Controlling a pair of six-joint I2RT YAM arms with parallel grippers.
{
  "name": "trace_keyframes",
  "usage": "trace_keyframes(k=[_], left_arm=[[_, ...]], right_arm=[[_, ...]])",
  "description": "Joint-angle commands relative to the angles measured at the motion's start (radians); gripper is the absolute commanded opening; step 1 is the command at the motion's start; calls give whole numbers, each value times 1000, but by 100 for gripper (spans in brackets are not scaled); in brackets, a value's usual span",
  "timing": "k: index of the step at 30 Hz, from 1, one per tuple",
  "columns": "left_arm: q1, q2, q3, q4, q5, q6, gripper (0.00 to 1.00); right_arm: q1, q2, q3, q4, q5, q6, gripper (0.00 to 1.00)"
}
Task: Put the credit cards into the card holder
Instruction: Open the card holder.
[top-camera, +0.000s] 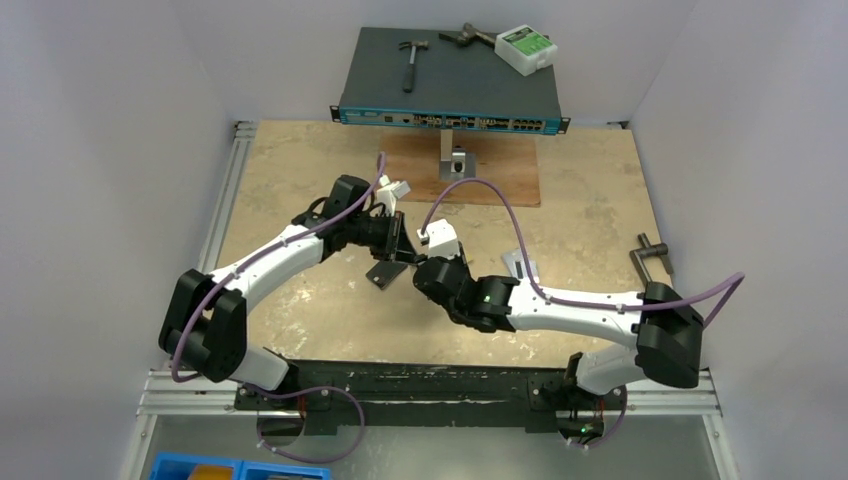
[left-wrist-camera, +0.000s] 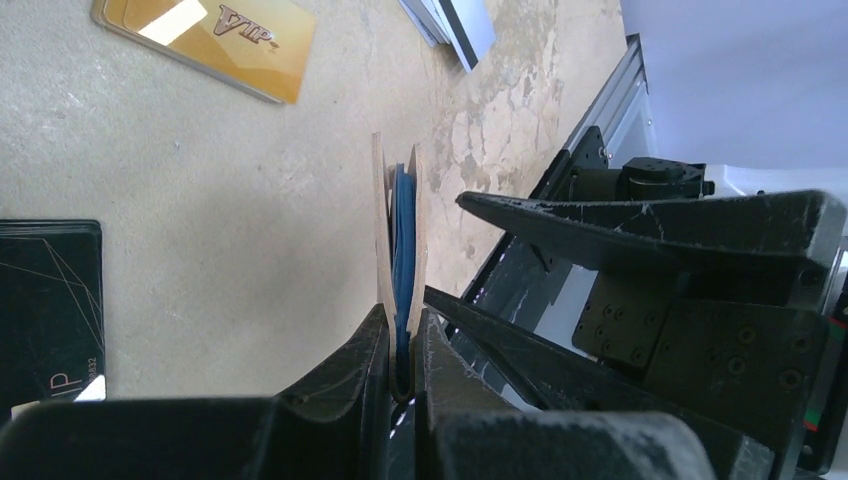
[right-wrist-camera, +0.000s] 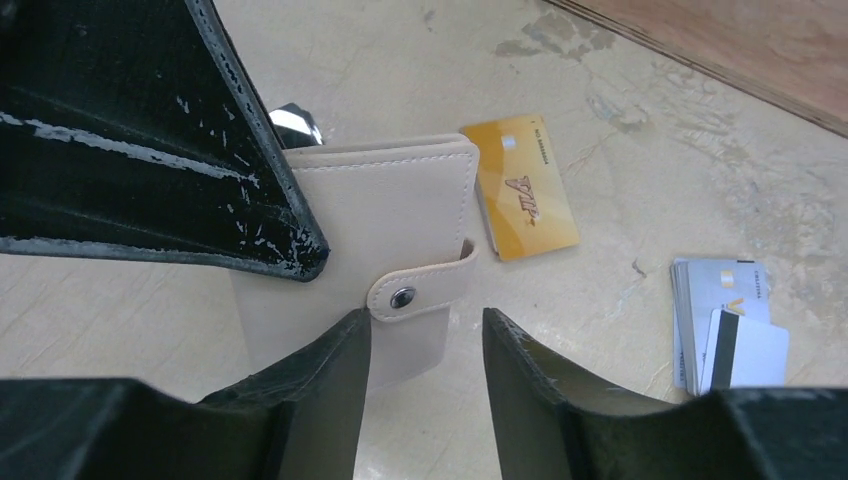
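Two tools meet over the middle of the surface (top-camera: 300, 190). The left tool (left-wrist-camera: 402, 318) is clamped narrow on the holder (left-wrist-camera: 398, 220), pinching it by one edge so that it sticks out past the fingertips. The left wrist view shows it edge-on: two beige covers slightly parted, with blue pockets between them. From the right wrist the holder (right-wrist-camera: 390, 210) shows its flat beige face, and the tab (right-wrist-camera: 425, 288) is snapped shut across the front. Whether the holder's far edge touches the surface cannot be told.

The right tool (right-wrist-camera: 425, 318) faces that front with its jaws about half spread and a clear gap between them. The end of the tab sits between the two tips, and one tip stands visibly apart from it. The right tool grips nothing that can be seen.

All the cards in view lie flat on the surface, outside the holder. The orange card (right-wrist-camera: 520, 188), printed VIP, lies just beside the holder's upper corner in the right wrist view. The silver cards (right-wrist-camera: 715, 295) form a small stack well to the right of it, with a white card (right-wrist-camera: 750, 352) bearing a black stripe on top. The black card (left-wrist-camera: 50, 300) lies at the left edge of the left wrist view, apart from the orange card (left-wrist-camera: 210, 40).

At the far edge sits a switch (top-camera: 450, 95) with a hammer (top-camera: 410, 60) on it, and a wooden board (top-camera: 490, 175) lies in front.
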Motion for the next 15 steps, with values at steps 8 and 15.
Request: trace_keyframes(k=[8, 15], left_arm=[[15, 3, 19, 56, 98, -78, 0], [19, 11, 4, 86, 131, -109, 0]], right_arm=[[36, 90, 57, 43, 228, 21, 29], [69, 150, 84, 35, 380, 40, 13]])
